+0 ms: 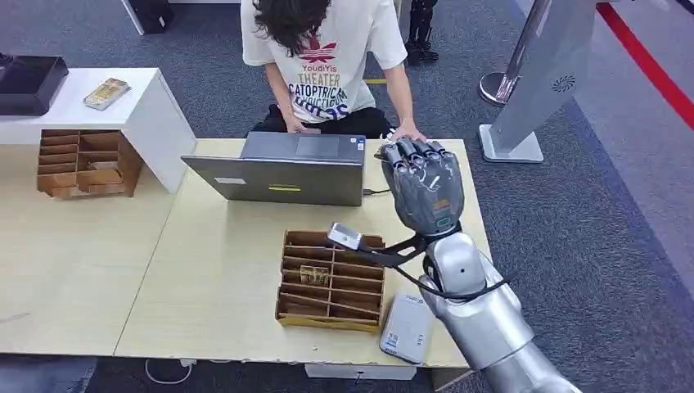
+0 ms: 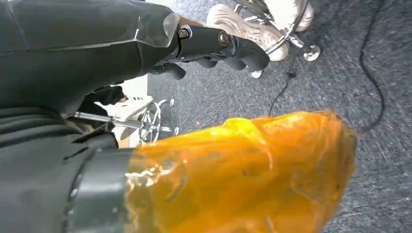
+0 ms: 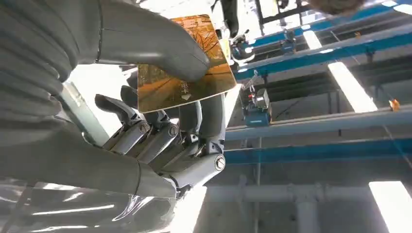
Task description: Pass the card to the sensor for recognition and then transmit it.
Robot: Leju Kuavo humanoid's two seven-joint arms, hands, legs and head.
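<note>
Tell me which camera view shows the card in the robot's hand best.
The right wrist view: the card faces the camera, its orange printed face plain, pinched between the thumb and fingers of the right hand. In the head view the back of the raised right hand hides the card. The left wrist view looks toward the floor, away from it.

A pale wooden table (image 1: 213, 278) carries a laptop (image 1: 282, 169), a cardboard divider tray (image 1: 331, 282) and a grey device (image 1: 405, 328).
</note>
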